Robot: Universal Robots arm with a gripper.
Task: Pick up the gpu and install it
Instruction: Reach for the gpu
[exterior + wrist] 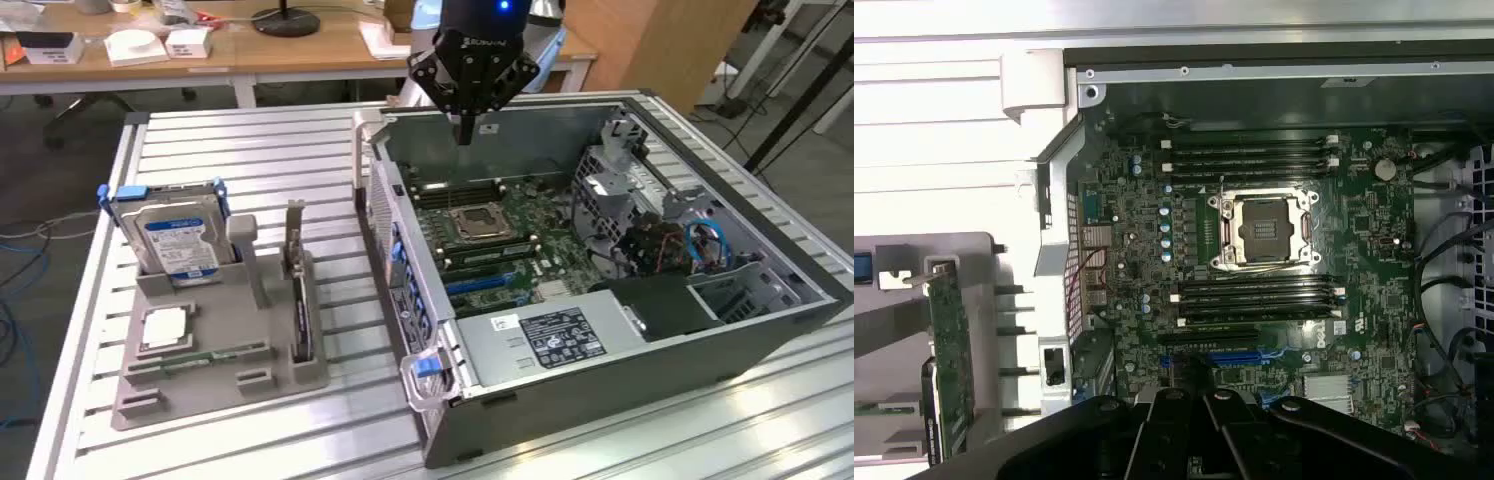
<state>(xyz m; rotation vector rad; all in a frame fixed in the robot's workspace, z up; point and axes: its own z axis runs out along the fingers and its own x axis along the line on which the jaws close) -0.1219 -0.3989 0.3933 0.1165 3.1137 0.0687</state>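
The gpu (299, 300) is a thin dark card standing on edge in a slot of the grey holder (267, 385), its silvery bracket end pointing up, at the exterior view's left. In the wrist view the gpu (952, 345) appears as a narrow board beside the case. My gripper (465, 128) hangs shut and empty over the inside of the open computer case (627, 380), well away from the card. Below the gripper (1189, 395) lies the motherboard (1354, 230) with its blue expansion slots (1249, 356).
The holder also carries a hard drive (180, 240) with a blue-white label, a processor (163, 328) and a green RAM stick (200, 357). Inside the case are the CPU socket (478, 222), cables (694, 245) and a power supply (561, 335). A desk (200, 60) stands behind the slatted table.
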